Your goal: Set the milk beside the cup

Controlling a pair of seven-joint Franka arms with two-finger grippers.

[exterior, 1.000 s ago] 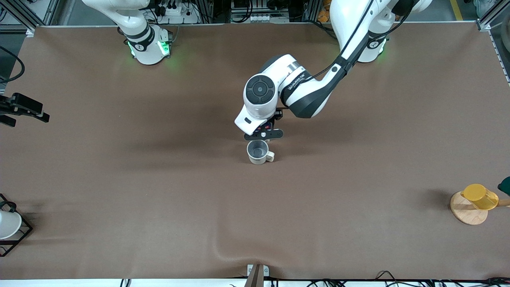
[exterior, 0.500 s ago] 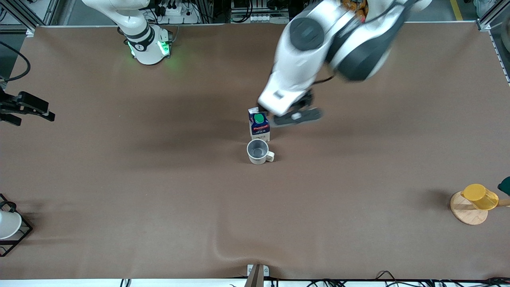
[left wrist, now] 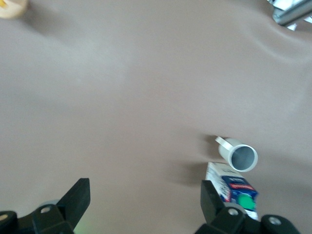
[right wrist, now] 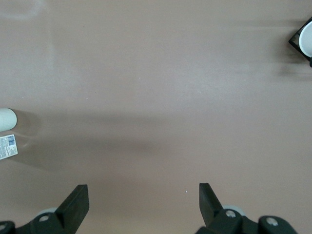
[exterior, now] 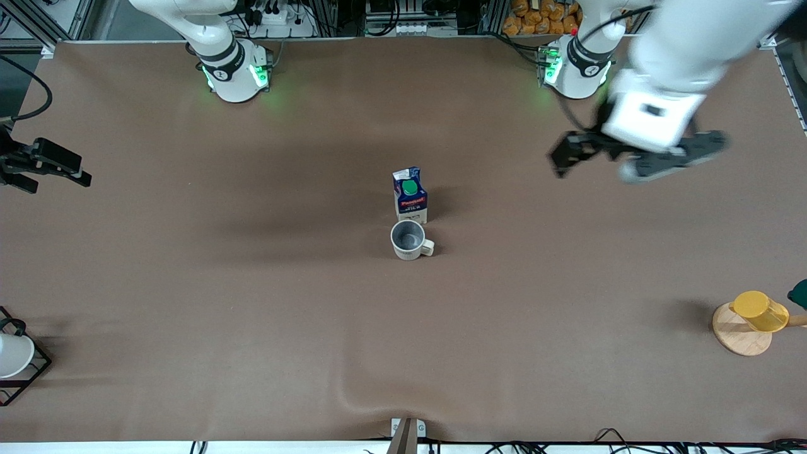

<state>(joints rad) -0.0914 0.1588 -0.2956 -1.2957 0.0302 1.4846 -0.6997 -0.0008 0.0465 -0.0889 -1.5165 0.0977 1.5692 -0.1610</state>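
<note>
The milk (exterior: 410, 194), a dark blue carton with a green cap, stands upright mid-table, close beside the cream mug (exterior: 410, 240) and just farther from the front camera than it. The mug's handle points toward the left arm's end. My left gripper (exterior: 630, 159) is open and empty, up in the air over bare table near the left arm's base. Its wrist view shows the milk (left wrist: 237, 190) and the mug (left wrist: 239, 156) past one of its fingers (left wrist: 210, 200). My right gripper (exterior: 47, 175) waits open and empty over the table's edge at the right arm's end.
A yellow cup (exterior: 760, 311) hangs on a wooden mug stand with a round base near the front camera at the left arm's end. A white cup in a black wire rack (exterior: 12, 356) stands at the right arm's end, also near the front camera.
My left gripper let go of the milk, rose and swung away toward the left arm's base. The milk now stands free beside the mug. The right arm barely moved.
</note>
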